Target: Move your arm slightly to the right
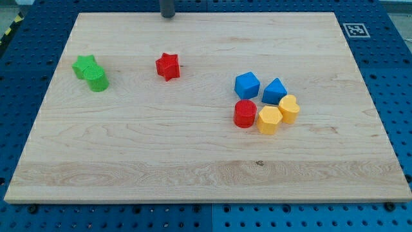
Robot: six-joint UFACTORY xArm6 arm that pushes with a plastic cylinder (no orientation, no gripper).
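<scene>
In the camera view, we see a wooden board (206, 161) lying on a blue table with holes (399, 77). My tip (168, 16) sits at the very top of the frame, a little left of the middle, at the top edge of the board. Only the short dark end of the rod shows; the rest is cut off by the picture.

We have no claw here, just the plain rod, so nothing is open or closed and nothing is held.

My tip touches no block. The nearest one is the red star (168, 66), below it and well apart. Far to the left are the green star (84, 66) and the green block (98, 80), touching each other. To the lower right sits a tight group: the blue block (246, 85), the second blue block (275, 91), the red round block (244, 114), the yellow block (269, 120) and the yellow heart (289, 108).

There is a small black and white marker (355, 29) at the upper right of the board.

The job is only a small slide to the right. One picture cannot tell us if that slide has begun. We think the way to the right along the top edge is free.
</scene>
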